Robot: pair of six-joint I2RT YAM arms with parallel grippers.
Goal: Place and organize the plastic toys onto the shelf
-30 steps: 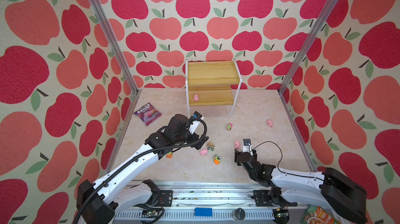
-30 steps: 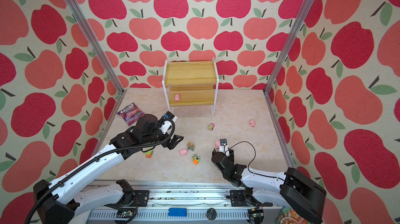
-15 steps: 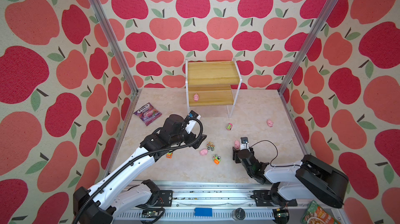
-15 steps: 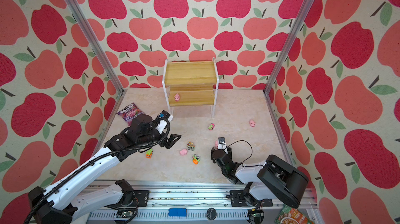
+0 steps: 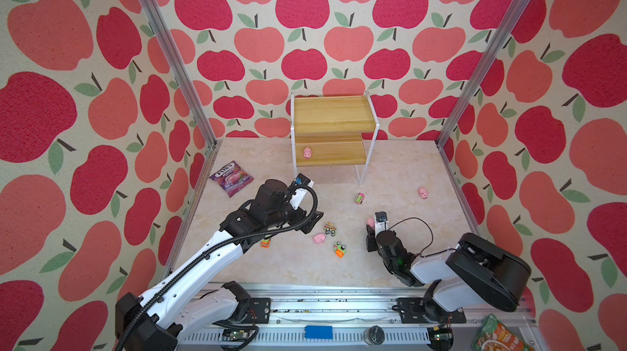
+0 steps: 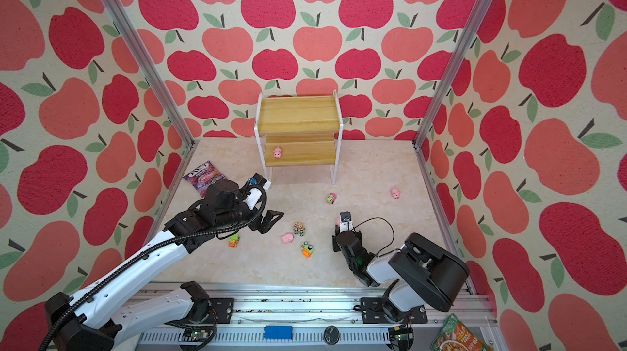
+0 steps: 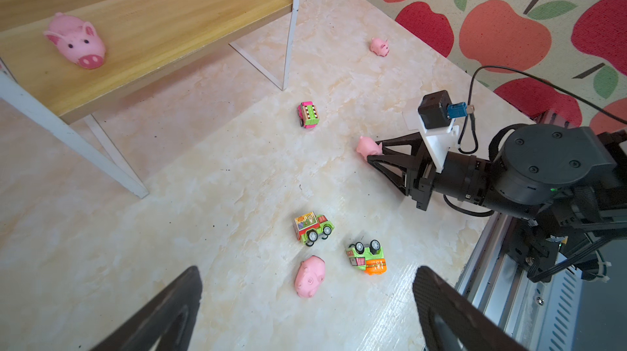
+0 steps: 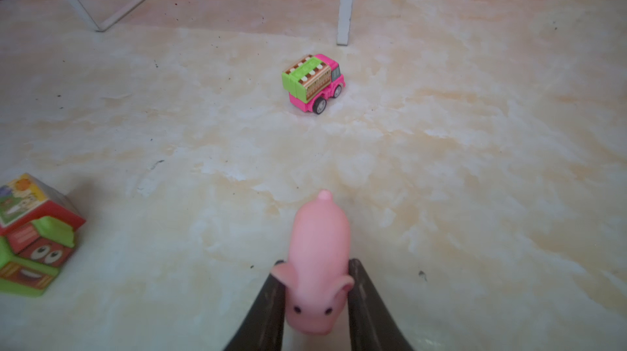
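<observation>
fingers (image 7: 190,285) of the left gripper (image 6: 269,222) stand as wide apart as they go, holding nothing, hanging above the marble floor (image 5: 390,169). furthest left lies the candy bag (image 5: 231,178). an orange truck (image 5: 266,243) sits half under that arm. against the back wall stands the shelf (image 5: 336,156), with one shelf pig (image 5: 307,153) at the left end of its lower board. mid-floor, a floor pig (image 5: 319,238) lies near a green-cab truck (image 5: 330,229) on its wheels and a tipped car (image 5: 339,249), off its wheels. a pink truck (image 5: 360,198) stands apart, nearer the shelf's leg. right of these the right gripper (image 7: 376,154) has its jaws pinched on the gripped pig (image 8: 317,247), across the head by the ears, body poking out ahead. a far pig (image 5: 422,192) stands alone by the right wall.

the pigs look like soft, squashy rubber and very light: a gentle squeeze across the thick of the body should hold, while a hard pinch on the head might squirt one out. the trucks seem hard, light and apt to roll; i would take them across the flat sides.
</observation>
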